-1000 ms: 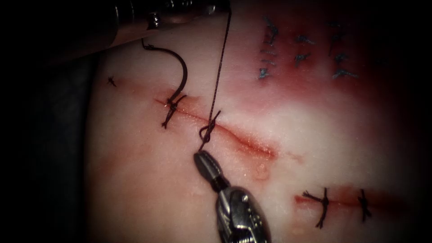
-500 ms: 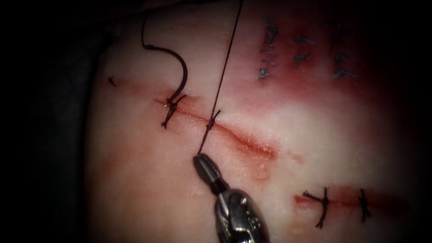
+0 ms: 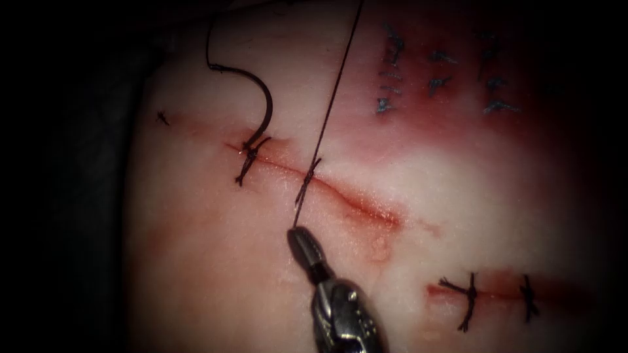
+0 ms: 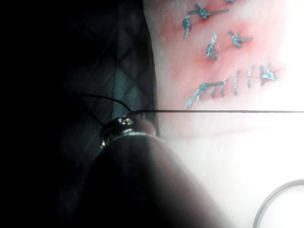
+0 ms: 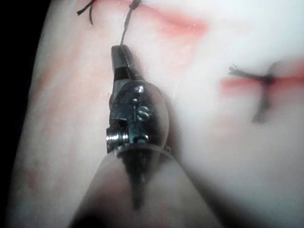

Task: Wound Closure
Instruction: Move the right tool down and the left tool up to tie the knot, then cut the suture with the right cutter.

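The cut (image 3: 353, 199) runs slantwise across the tissue (image 3: 458, 189). My right tool (image 3: 297, 234) comes up from below the cut, its jaws shut on the short thread end (image 3: 299, 209) just under the knot (image 3: 307, 174); the same grip shows in the right wrist view (image 5: 121, 51). From the knot the long thread (image 3: 333, 91) rises taut out of the endoscope view to my left tool (image 4: 124, 126), which is shut on it (image 4: 213, 111). The curved needle (image 3: 267, 98) lies free on the tissue beyond the cut, toward the left, its end by the first stitch (image 3: 250, 157). No tool holds it.
Blue stitches (image 3: 392, 72) mark the reddened tissue at the back right. A second short cut at the front right carries two dark stitches (image 3: 468, 295). A small thread scrap (image 3: 161, 118) lies at the far left. Dark cloth (image 4: 118, 71) borders the tissue's left edge.
The left tool has drawn upward out of the endoscope view, pulling the long thread taut. The open loop at the cut has closed into a tight knot. The right tool has shifted slightly downward.
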Robot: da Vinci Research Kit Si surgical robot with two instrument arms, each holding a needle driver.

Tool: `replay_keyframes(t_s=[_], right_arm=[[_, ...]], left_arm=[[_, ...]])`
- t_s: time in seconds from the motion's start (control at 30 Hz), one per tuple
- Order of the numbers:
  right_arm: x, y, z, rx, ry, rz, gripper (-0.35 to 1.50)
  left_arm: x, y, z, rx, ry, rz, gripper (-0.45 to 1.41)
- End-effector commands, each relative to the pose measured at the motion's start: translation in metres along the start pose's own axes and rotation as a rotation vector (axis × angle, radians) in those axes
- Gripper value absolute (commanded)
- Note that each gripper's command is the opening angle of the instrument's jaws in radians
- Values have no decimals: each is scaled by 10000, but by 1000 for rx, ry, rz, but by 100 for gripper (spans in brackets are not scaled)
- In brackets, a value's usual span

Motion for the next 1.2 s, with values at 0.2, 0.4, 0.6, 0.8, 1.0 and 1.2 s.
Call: replay_keyframes(t_s=[0.2,0.4,0.6,0.8,1.0,1.2], right_arm=[[-15,-2,4,9,-22,-4,-35],[-12,-6,5,49,13,3,-35],[9,-11,1,81,66,21,98],[34,-17,-14,112,31,25,111],[70,-9,-23,168,-15,-44,103],[89,7,-20,230,-66,-202,39]], left_arm=[[-5,-8,12,10,2,13,-35],[-11,-9,9,5,15,22,-35],[-6,12,-18,-19,24,-1,-35],[-1,24,-68,-46,8,-30,-35],[8,24,-143,1,26,-59,-35],[24,48,-199,24,32,-62,-35]])
